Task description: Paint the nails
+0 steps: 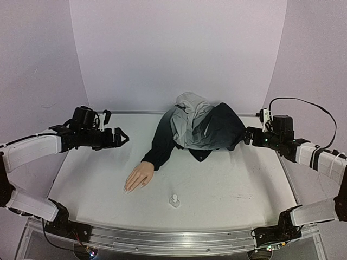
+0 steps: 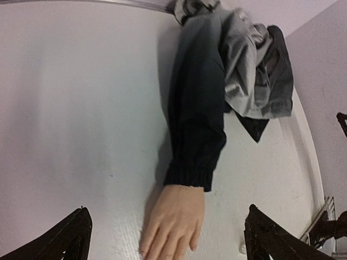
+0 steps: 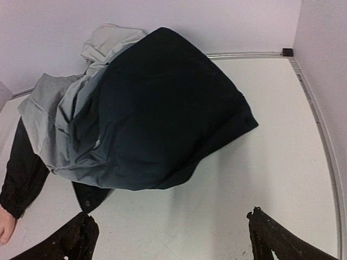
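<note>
left arm (image 1: 38,149) hovering, jaws apart | right arm (image 1: 320,160) hovering, jaws apart | mannequin hand (image 1: 139,177) palm-down

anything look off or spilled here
Nothing spilled: the small white bottle stands upright. The one odd thing is the jacket, crumpled in a heap at the back, with one sleeve stretched out to the mannequin hand.

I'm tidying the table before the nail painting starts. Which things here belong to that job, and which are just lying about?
For the job:
- nails of the mannequin hand
- small white bottle, probably the polish

Just lying about:
- bunched grey and dark jacket behind the hand, though its sleeve covers the wrist
</note>
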Controlling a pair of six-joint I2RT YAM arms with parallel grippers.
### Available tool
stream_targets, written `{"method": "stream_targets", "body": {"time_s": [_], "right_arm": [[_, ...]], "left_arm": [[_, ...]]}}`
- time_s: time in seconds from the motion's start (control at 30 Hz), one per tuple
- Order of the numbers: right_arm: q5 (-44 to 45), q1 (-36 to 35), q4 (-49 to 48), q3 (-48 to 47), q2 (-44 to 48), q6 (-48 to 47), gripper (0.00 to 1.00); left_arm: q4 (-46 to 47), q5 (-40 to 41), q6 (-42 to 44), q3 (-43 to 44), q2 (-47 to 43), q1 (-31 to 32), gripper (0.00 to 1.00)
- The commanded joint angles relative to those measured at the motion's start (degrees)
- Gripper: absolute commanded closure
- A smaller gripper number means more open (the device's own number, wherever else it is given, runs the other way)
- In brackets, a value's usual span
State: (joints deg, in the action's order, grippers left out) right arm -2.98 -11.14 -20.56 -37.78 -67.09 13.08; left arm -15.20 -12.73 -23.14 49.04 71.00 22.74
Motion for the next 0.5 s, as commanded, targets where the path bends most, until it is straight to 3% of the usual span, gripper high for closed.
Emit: {"method": "stream_targets", "body": {"time_s": [0.0,0.23,0.47], "right_arm": [[-7.9,-1.3,-4.0,-3.4,-2.2,-1.5,0.02],[-10.6,-4.0,-5.4,-4.2,-4.4,-2.6,0.02],[-10.8,-5.2,-5.9,-5.0,-5.2,-3.2,0.02]], "left_arm": [[-0.8,-0.9,-4.1,3.7,3.0,10.5,0.01],[-6.8,4.4,-6.6,11.0,14.1,30.5,0.07],[-14.7,11.1,-6.5,20.8,25.3,44.5,0.11]]}}
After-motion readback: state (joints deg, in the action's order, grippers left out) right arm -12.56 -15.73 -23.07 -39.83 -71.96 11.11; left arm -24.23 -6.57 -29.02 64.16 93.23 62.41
